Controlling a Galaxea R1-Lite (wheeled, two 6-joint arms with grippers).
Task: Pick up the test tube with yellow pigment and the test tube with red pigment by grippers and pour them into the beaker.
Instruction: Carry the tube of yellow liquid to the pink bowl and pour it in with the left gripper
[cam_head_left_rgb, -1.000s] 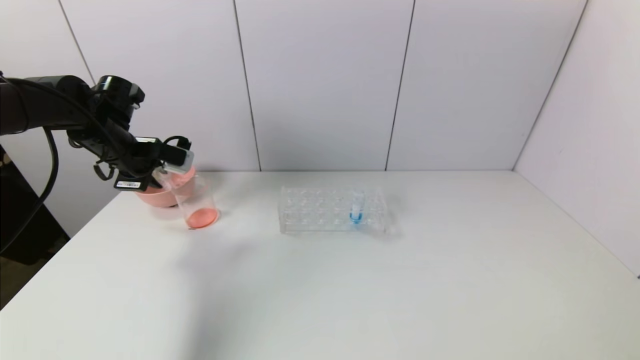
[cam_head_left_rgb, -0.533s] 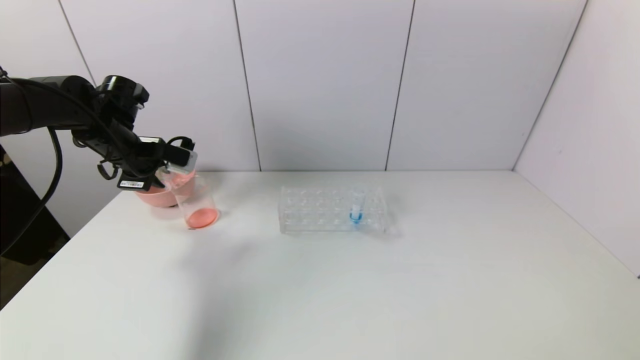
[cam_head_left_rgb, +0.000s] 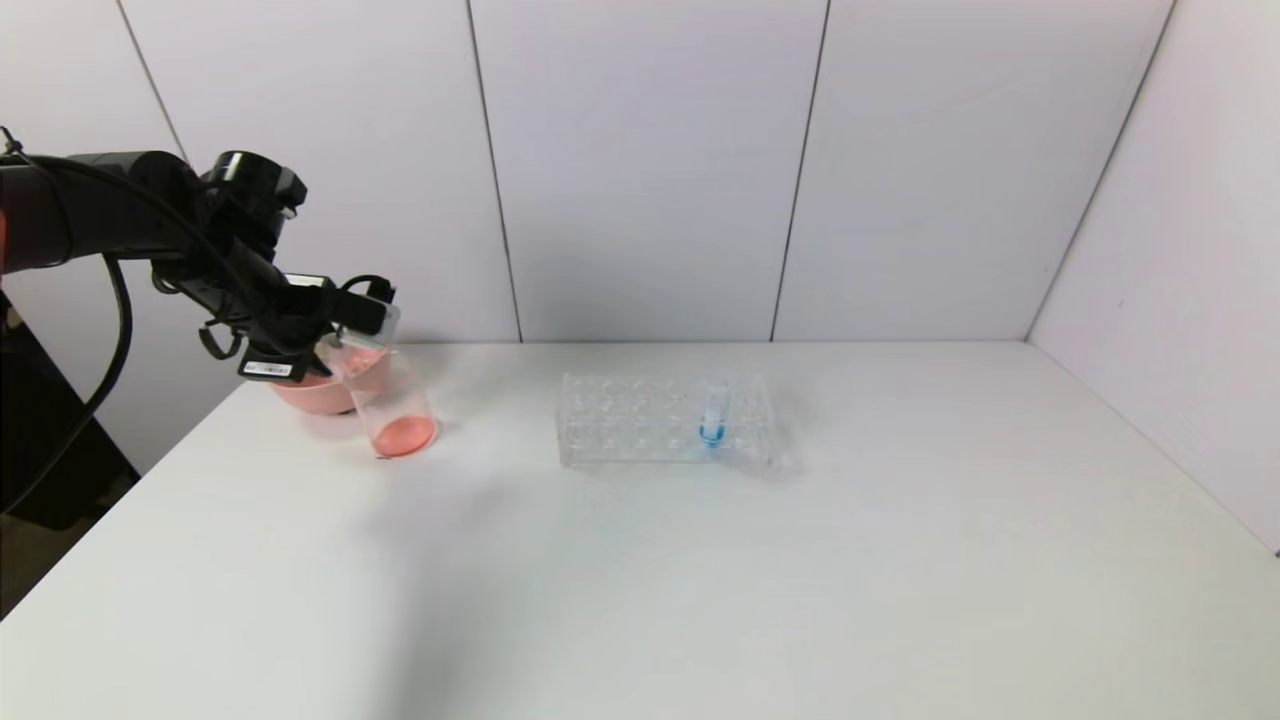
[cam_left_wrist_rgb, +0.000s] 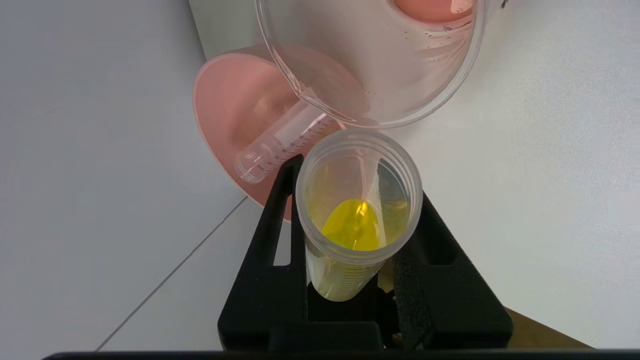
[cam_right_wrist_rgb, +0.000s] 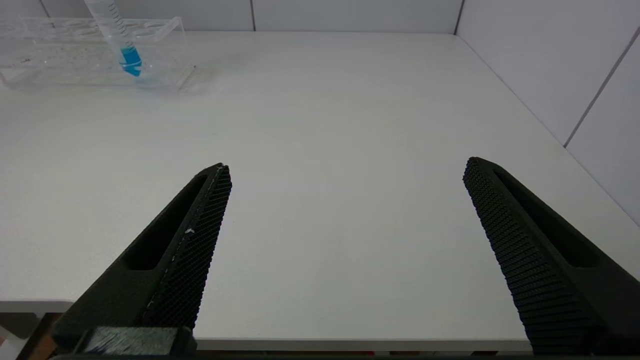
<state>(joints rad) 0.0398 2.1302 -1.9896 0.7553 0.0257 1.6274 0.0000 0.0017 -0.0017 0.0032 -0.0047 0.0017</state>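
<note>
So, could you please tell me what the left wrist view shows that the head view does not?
Only the left wrist view shows the yellow liquid inside the test tube with yellow pigment and an empty tube lying in the pink bowl. Only the head view shows the tube rack with its blue tube. Both show the left gripper holding that tube by the beaker.

Beaker (cam_head_left_rgb: 392, 405) just below left gripper (cam_head_left_rgb: 365, 318); bowl (cam_head_left_rgb: 318, 388) behind it; rack (cam_head_left_rgb: 664, 420) well off to its right.
</note>
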